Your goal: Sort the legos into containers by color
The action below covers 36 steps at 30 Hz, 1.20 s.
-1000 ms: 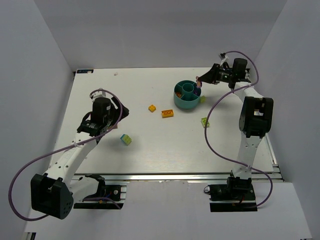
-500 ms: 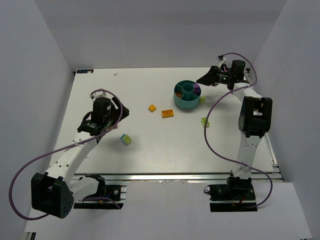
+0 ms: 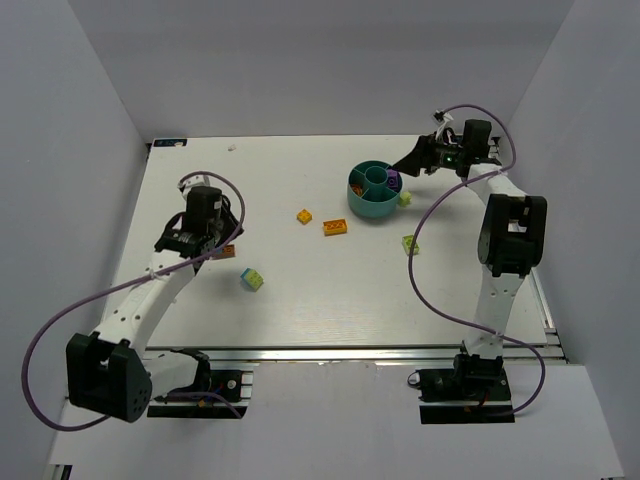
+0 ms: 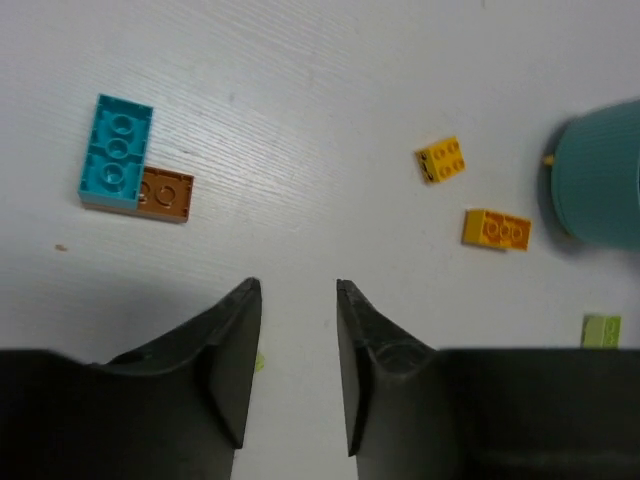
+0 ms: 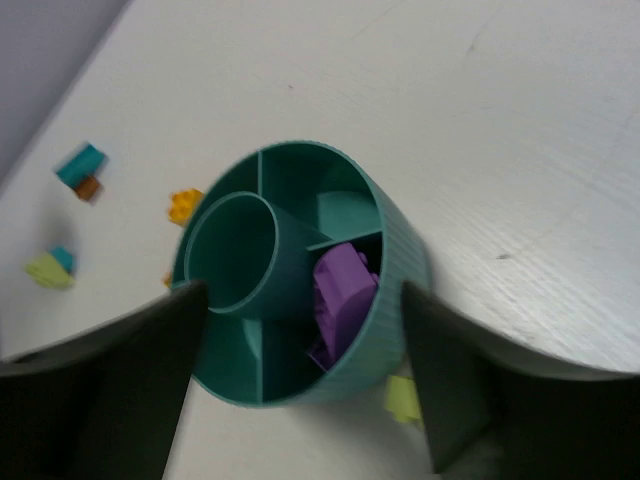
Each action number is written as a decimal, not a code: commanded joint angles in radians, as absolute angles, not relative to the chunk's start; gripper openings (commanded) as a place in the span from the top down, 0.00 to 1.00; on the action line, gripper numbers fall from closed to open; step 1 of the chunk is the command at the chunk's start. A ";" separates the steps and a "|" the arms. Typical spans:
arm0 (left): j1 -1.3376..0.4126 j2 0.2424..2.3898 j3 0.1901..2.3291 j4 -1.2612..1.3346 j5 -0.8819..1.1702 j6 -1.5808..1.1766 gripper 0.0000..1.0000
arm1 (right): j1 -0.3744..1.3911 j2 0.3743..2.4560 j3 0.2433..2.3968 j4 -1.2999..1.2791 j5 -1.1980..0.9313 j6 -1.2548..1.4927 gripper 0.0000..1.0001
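Note:
The teal bowl stands at the back right. My right gripper hangs open just above it, fingers wide apart and empty. A purple lego lies in one wedge of the bowl. My left gripper hovers at the left, jaws narrowly apart with bare table between them. Ahead of it lies a cyan lego joined to an orange one. Farther on are a yellow lego and an orange-yellow one. A cyan-and-lime lego sits at the front left of the table.
A lime lego lies against the bowl's right side and another lime one sits nearer the right arm. White walls close in the table on three sides. Purple cables loop beside both arms.
The right gripper's jaws spread wider above the bowl and the purple lego now lies in a wedge. The left arm drew back, uncovering the orange lego, and its jaws narrowed.

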<state>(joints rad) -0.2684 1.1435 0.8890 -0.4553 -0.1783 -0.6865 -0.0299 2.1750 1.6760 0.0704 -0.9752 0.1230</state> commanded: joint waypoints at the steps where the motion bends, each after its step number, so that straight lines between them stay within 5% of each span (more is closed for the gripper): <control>1: -0.233 1.224 0.986 -0.587 -0.277 -0.606 0.59 | -0.043 2.037 1.749 -0.065 -0.956 -0.154 0.11; 3: -0.203 1.311 1.043 -0.672 -0.325 -0.572 0.53 | -0.041 1.973 1.715 -0.075 -0.925 -0.260 0.11; 7: -0.138 1.436 1.126 -0.733 -0.353 -0.528 0.22 | -0.037 1.890 1.644 -0.134 -0.908 -0.404 0.11; 9: -0.118 1.513 1.184 -0.742 -0.351 -0.485 0.19 | -0.034 1.873 1.654 -0.202 -0.928 -0.442 0.16; 15: -0.092 1.712 1.336 -0.804 -0.341 -0.370 0.18 | -0.009 1.787 1.548 -0.259 -0.969 -0.471 0.46; 26: -0.092 1.882 1.393 -0.812 -0.262 -0.292 0.27 | -0.002 1.743 1.486 -0.201 -0.968 -0.408 0.43; 36: -0.092 1.925 1.362 -0.775 -0.239 -0.282 0.47 | 0.047 1.733 1.505 -0.242 -0.965 -0.436 0.43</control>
